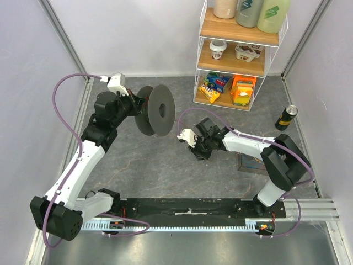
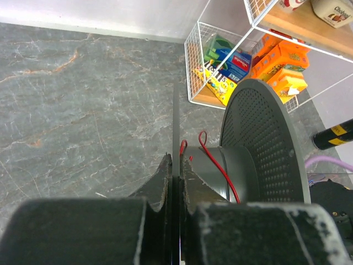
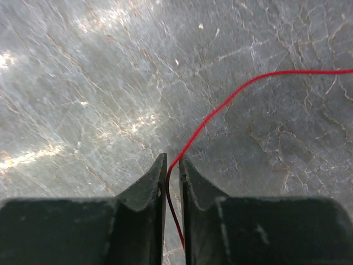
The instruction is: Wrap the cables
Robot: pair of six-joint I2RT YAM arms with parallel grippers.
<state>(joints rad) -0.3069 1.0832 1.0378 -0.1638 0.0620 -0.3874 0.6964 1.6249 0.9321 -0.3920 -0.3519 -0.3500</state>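
Our left gripper [image 2: 175, 165] is clamped tight on the thin near flange of the dark grey plastic spool [image 2: 259, 138], which is held upright in the air, not far from the white wire shelf rack [image 2: 220, 33]. A thin red cable [image 3: 220, 107] crosses the spool's hub. Over at our right gripper [image 3: 173, 171], near the spool, the 2 jaws are slightly open, with the red cable loose between them, and it trails off rightward over the grey marbled tabletop [image 3: 83, 83].
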